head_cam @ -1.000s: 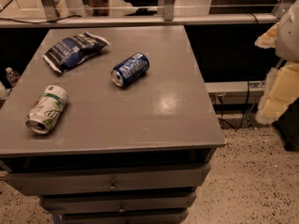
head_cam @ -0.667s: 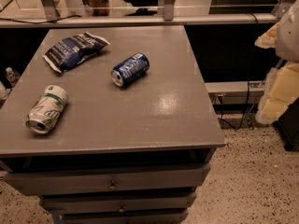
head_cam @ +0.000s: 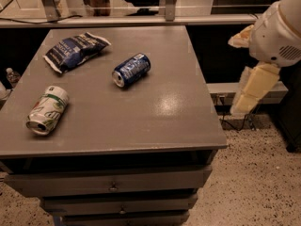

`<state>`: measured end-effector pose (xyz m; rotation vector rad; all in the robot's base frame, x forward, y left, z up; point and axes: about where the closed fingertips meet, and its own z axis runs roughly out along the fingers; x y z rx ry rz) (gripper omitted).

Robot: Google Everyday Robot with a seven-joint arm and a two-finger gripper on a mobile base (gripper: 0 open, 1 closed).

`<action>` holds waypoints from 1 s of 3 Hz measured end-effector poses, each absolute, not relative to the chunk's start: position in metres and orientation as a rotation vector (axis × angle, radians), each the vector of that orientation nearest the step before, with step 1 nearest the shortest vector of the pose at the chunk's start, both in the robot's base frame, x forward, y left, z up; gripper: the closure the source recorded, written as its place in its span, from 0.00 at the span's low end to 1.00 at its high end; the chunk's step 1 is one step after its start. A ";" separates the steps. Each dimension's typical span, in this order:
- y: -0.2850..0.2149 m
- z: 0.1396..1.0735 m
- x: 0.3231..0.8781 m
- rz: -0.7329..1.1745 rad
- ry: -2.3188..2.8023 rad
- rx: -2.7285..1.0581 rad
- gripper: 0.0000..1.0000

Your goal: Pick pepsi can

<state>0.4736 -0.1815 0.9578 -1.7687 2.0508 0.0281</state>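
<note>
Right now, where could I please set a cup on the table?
Bare: the table's right half, right of the pepsi can, and the front-middle strip. Crowded: the left, with chip bag and green can. The gripper hangs beyond the right edge.

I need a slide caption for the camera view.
Pepsi can lies on its side on grey table; gripper hangs beyond its right edge.

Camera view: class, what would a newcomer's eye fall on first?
Three things lie on the grey table: the pepsi can on its side mid-table, a white-and-green can near the front left, a blue chip bag at the back left. The gripper hangs beyond the table's right edge, apart from all three.
</note>
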 end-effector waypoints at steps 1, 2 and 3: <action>-0.130 0.933 0.523 0.168 1.825 -1.856 0.00; -0.075 0.911 0.576 0.267 1.599 -1.957 0.00; -0.075 0.911 0.576 0.267 1.599 -1.957 0.00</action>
